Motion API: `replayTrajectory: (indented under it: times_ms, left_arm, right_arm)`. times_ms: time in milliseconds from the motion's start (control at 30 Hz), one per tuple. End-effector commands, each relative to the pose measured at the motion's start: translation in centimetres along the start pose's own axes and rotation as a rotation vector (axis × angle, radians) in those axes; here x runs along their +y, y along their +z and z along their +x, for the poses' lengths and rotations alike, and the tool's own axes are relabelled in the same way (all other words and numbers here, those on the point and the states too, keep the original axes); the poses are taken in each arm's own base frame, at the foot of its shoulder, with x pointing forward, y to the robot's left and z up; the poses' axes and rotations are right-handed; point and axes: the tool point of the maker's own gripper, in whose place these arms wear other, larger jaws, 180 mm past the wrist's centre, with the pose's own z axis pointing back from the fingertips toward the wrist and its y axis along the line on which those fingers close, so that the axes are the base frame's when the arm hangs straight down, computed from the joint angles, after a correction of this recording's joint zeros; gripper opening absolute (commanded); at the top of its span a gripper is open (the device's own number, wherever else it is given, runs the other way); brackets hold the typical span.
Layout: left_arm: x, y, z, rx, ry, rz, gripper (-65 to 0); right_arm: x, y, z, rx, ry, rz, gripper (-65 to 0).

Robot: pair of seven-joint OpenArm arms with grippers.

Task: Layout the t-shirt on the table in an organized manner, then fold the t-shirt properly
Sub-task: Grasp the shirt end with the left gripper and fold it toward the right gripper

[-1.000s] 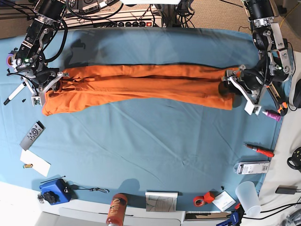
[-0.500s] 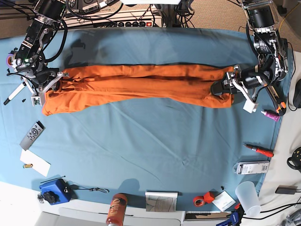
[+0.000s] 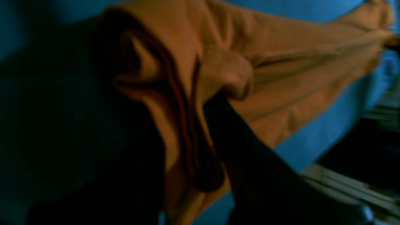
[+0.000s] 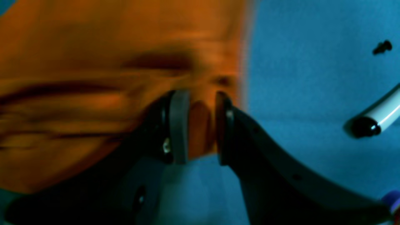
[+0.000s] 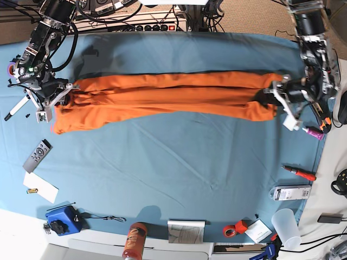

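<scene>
Only one set of jaws is clamped on the shirt [image 5: 162,97]: the left gripper [image 5: 269,97] pinches a bunched end, the right gripper [image 4: 201,125] is part open at the other. The shirt lies stretched as a long narrow band across the far half of the table [image 5: 179,173]. I'd say it isn't spread flat yet, and proper folding remains.
</scene>
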Motion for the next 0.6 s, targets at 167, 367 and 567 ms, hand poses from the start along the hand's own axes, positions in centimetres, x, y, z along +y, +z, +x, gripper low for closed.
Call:
replayTrajectory:
  times_ms: [167, 367, 567]
  left_arm:
    - [-0.8, 1.9, 1.6, -0.032, -0.084, 0.016, -65.0]
    - [-7.7, 3.9, 3.1, -0.170, -0.312, -0.035, -65.0]
    - [-12.9, 2.7, 2.9, -0.227, -0.459, -0.013, -65.0]
  right_arm:
    - [0.3, 0.6, 2.9, -0.110, -0.024, 0.043, -49.9]
    - [0.3, 0.7, 4.1, -0.139, -0.026, 0.043, -49.9]
    - [0.2, 0.7, 4.2, -0.141, -0.024, 0.040, -49.9]
